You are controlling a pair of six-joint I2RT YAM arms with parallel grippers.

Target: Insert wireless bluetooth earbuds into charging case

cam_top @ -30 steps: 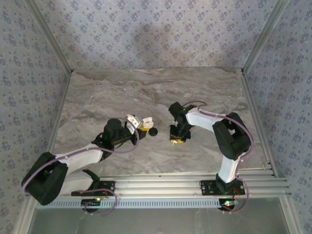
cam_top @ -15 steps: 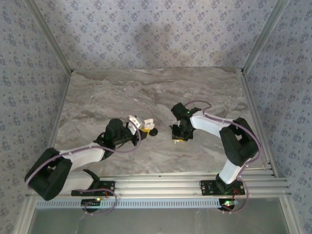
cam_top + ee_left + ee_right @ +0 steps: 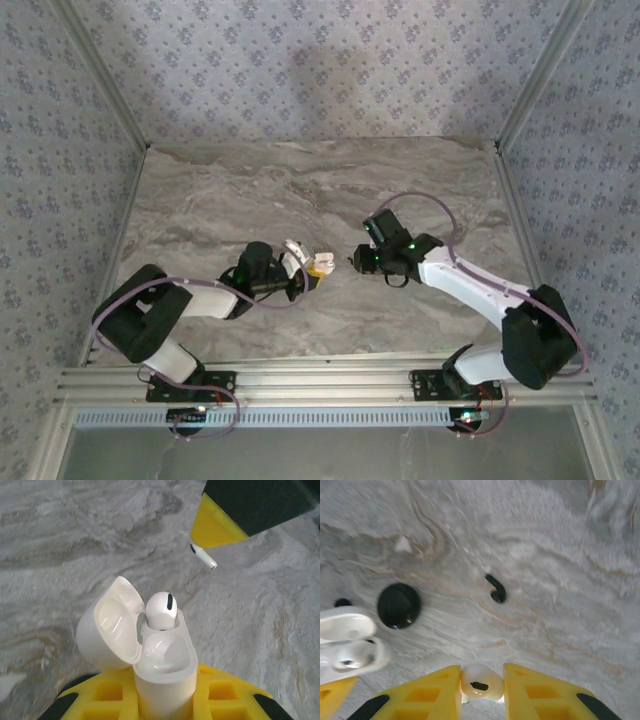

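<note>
My left gripper [image 3: 165, 692] is shut on the white charging case [image 3: 165, 655], held upright with its lid [image 3: 107, 625] swung open to the left. One white earbud [image 3: 162, 611] sits in the case's far slot. My right gripper [image 3: 481, 690] is shut on a second white earbud [image 3: 481, 682]; in the left wrist view its stem [image 3: 205, 558] pokes out below the right finger [image 3: 220, 525], just beyond the case. From above, the left gripper [image 3: 313, 267] and right gripper [image 3: 357, 260] face each other closely. A black earbud [image 3: 496, 590] lies on the table.
A round black case [image 3: 398, 606] rests on the marble table [image 3: 300, 190] beside the white case [image 3: 347, 640], with a small black piece [image 3: 342, 602] by it. Metal rails run along the table's near edge [image 3: 330, 372].
The left gripper has carried the open case to the right. The right gripper has lifted and swung left toward the case, keeping the white earbud in its fingers.
</note>
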